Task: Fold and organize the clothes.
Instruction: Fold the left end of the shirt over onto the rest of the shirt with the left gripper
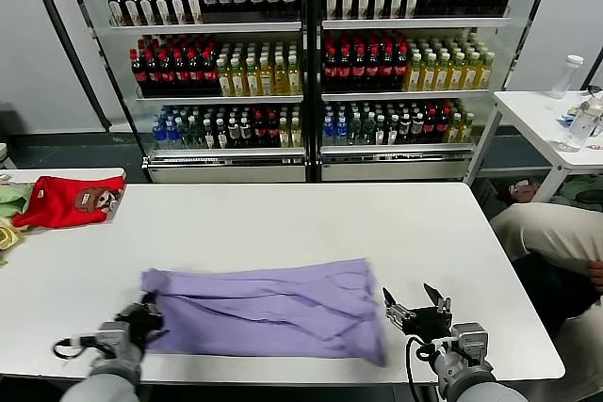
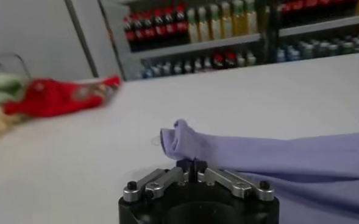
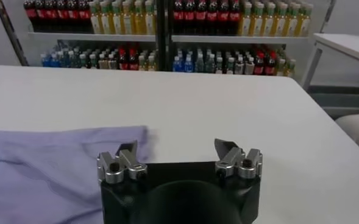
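- Shelving units (image 1: 311, 63) stocked with rows of bottled drinks fill the background behind a white table (image 1: 283, 223).
- Work surface: the white table spans the foreground; a second, smaller white table (image 1: 542, 115) stands at the far right with clear bottles on it.
- Task item: the lavender T-shirt (image 1: 273, 313) lies folded and rumpled on the near half of the white table, plain side up, between the two grippers.
- Left gripper (image 2: 191, 167): positioned at the near left corner of the T-shirt. Fingers are closed together, pinching a raised bunch of lavender fabric at the shirt's edge.
- Right gripper (image 3: 178, 152): positioned low over the table, just beside the shirt's near right corner. Fingers (image 3: 127, 155) stand wide apart and hold nothing; bare tabletop shows between them. The shirt's edge lies near one finger, and contact cannot be determined.
- Other items: a red garment with a brown cartoon face (image 1: 71, 200) rests at the far left of the table, touching green and yellow garments (image 1: 11, 209) at the table edge, well apart from the T-shirt.
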`<act>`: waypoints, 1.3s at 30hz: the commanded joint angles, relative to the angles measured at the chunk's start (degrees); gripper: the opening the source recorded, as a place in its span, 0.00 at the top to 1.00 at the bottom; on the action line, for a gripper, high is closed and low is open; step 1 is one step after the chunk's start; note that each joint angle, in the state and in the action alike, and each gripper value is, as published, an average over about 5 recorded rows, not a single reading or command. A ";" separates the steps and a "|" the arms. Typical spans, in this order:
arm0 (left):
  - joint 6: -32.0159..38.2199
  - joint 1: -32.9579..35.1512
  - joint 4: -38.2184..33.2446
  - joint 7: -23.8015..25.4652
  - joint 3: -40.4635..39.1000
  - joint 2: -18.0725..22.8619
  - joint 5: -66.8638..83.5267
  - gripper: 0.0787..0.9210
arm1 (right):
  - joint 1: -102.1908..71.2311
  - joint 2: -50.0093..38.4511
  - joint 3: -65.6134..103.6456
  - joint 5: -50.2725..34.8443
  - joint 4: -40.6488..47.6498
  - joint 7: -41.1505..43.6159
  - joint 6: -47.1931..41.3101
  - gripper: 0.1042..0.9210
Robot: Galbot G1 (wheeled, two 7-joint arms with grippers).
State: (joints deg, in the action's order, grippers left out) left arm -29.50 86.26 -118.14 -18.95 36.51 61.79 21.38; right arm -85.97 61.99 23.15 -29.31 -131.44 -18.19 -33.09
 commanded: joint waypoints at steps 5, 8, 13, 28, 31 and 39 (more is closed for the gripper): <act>-2.47 1.35 -7.64 3.05 15.53 -2.48 2.49 0.96 | 0.98 -0.03 -0.35 0.71 -0.08 0.14 -0.02 0.12; -3.06 1.25 -13.89 3.81 7.91 -0.09 17.47 0.96 | 0.86 0.23 -0.57 1.18 -0.05 0.19 -0.03 0.12; -2.99 -0.81 -17.78 3.92 -8.61 4.21 19.72 0.96 | 0.41 0.41 -0.58 1.76 -0.18 0.24 -0.03 0.12; -2.53 -14.05 -5.44 5.91 -25.16 12.73 9.21 0.96 | -0.25 1.17 -0.43 2.44 -0.15 0.21 -0.04 0.12; -2.13 -15.60 -2.71 6.19 -27.56 14.22 4.56 0.96 | -0.36 1.29 -0.39 2.53 -0.24 0.22 -0.04 0.12; -1.52 -13.93 -4.26 6.97 -28.53 13.54 -1.03 0.82 | -0.47 1.33 -0.38 2.62 -0.19 0.29 -0.05 0.12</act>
State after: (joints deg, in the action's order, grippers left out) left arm -31.66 74.19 -123.07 -13.02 13.81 73.87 27.37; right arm -86.42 63.28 22.75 -26.74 -131.76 -17.93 -33.15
